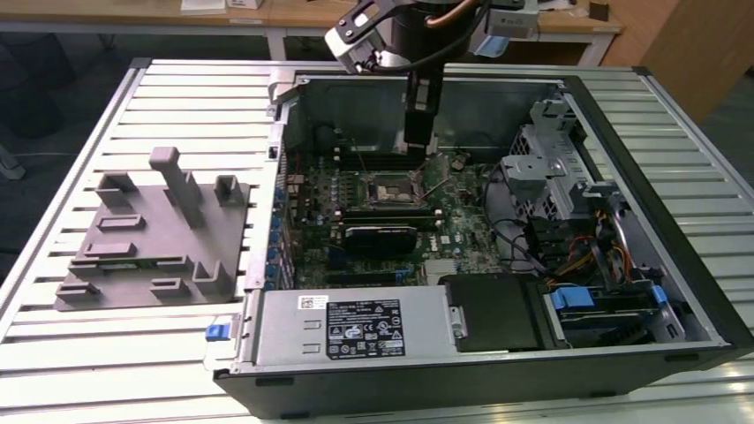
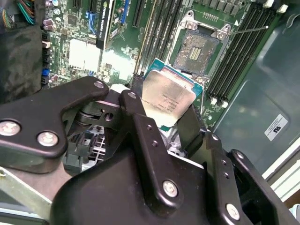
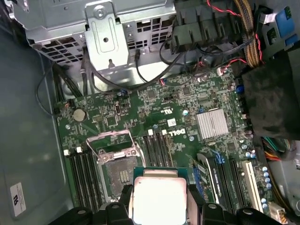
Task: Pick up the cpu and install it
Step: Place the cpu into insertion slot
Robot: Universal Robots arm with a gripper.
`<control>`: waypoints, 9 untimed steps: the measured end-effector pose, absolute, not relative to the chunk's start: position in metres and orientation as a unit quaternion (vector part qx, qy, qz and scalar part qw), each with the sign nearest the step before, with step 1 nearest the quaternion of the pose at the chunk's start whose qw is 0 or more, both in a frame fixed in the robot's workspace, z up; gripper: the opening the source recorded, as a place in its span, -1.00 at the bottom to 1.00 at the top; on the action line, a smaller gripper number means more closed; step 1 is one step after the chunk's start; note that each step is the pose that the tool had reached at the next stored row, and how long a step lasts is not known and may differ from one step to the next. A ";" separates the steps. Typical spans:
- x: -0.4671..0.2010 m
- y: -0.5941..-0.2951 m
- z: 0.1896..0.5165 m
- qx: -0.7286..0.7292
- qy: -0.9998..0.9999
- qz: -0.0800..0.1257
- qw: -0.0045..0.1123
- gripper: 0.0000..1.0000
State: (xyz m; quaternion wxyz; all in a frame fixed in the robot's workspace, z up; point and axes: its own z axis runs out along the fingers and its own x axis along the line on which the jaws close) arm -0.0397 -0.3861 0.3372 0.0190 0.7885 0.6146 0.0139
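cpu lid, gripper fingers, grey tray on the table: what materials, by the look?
The cpu: silver metal lid with a satin finish that throws glare, on a teal board edge. The fingers of the gripper clamping it: matte black, either coated metal or hard plastic, joined with screws. The tray: dull grey, probably moulded plastic, with no shine.

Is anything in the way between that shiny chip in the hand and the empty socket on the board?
Nothing visible. The hand holds the cpu over the board, and the socket close by lies open and bare.
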 end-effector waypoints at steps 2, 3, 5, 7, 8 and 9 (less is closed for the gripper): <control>-0.040 -0.386 0.337 0.787 0.616 0.015 0.019 0.08; -0.040 -0.387 0.337 0.785 0.619 0.015 0.020 0.08; -0.040 -0.387 0.337 0.776 0.631 0.015 0.019 0.08; -0.040 -0.387 0.336 0.764 0.644 0.016 0.019 0.08; -0.040 -0.387 0.336 0.758 0.651 0.016 0.019 0.08; -0.040 -0.386 0.332 0.744 0.667 0.018 0.018 0.08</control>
